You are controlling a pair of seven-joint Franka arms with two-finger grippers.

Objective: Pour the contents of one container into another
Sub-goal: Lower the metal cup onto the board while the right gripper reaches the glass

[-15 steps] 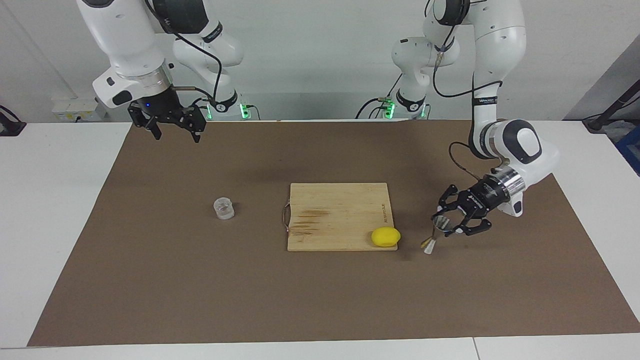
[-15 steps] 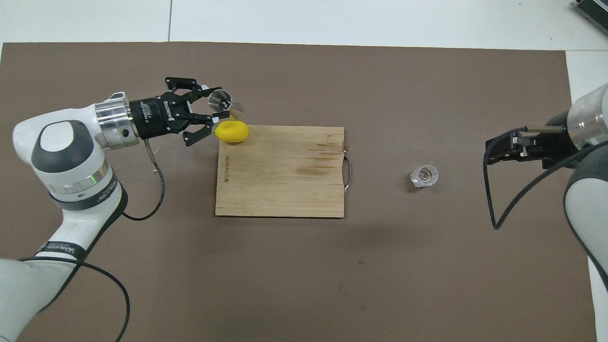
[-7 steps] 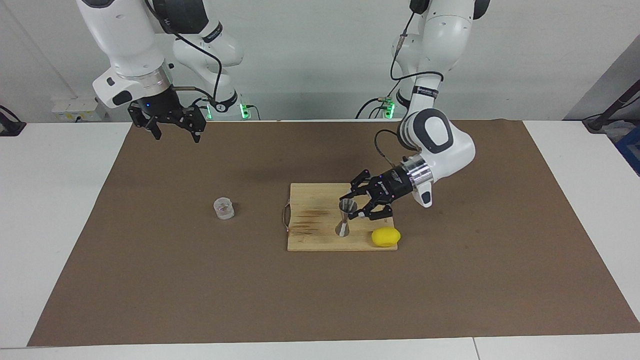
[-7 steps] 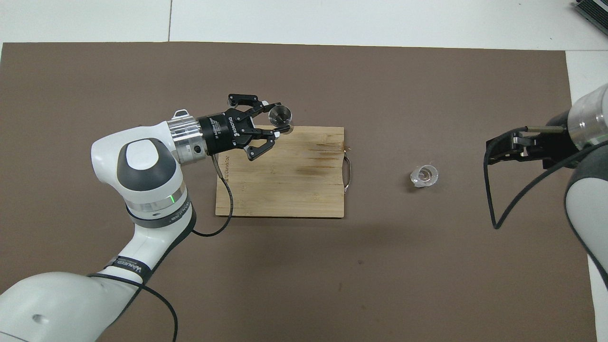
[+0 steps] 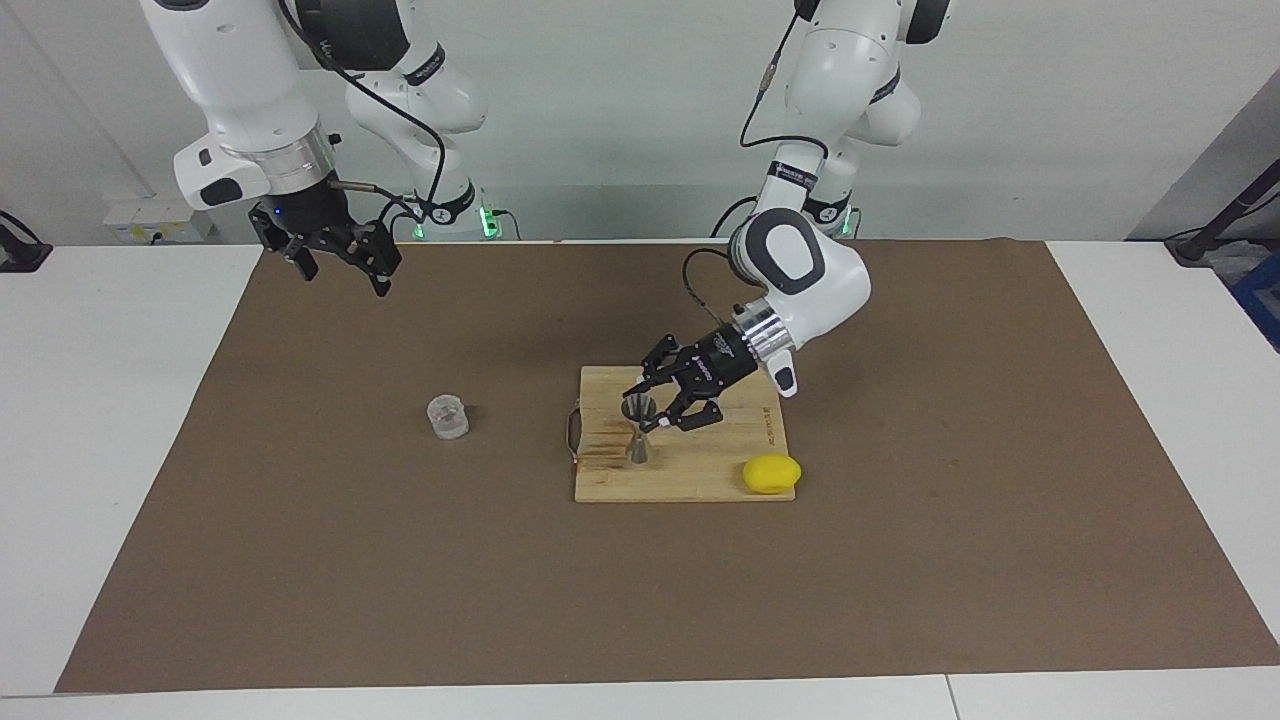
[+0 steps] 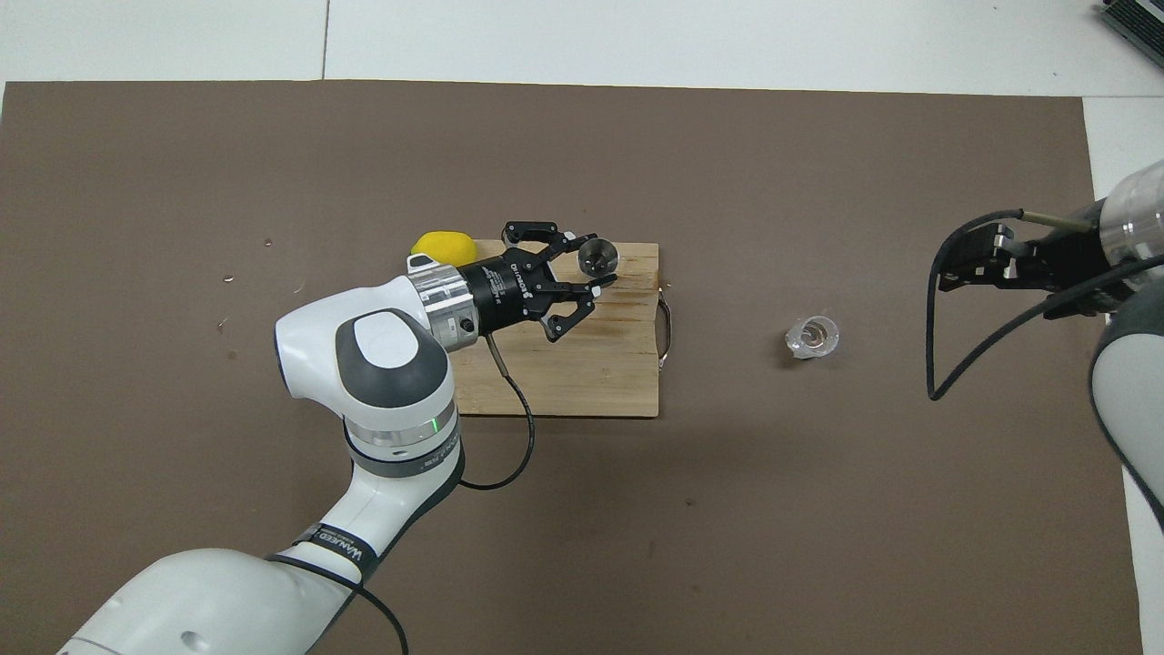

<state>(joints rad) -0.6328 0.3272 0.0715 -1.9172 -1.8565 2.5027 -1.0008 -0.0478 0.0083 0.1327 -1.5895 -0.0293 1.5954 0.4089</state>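
Right, risks, starting at the robots' end and working out.

Right pincer (image 5: 345, 275): released, nothing in it, hanging over the robots' edge of the brown mat (image 5: 400, 560). That arm has begun to move. It has a long way to come to the small squat clear cup (image 5: 447, 417), which sits alone on the mat toward the right arm's end, well apart from everything. Cup is light and slick, so an off-centre squeeze likely skids it or tips it. Contents too small to judge.

Left pincer (image 5: 645, 418): clenched on the small shiny steel hourglass jigger (image 5: 640, 435), gripping at the upper cone. Jigger is upright, over the pale bamboo cutting board (image 5: 700, 470), at the cup-side end of it. Can't tell if its foot touches the wood. If it's let go while not seated, the narrow base probably topples. The arm comes in slanted, so pulling away could also clip the rim.

Jigger mouth is narrow, the cup is much narrower than the jigger is tall, so a fast tilt likely spills onto the board.

Farthest out: yellow lemon-like lump (image 5: 771, 473) at the board's corner. Clear of the pour, but within the left forearm's sweep.
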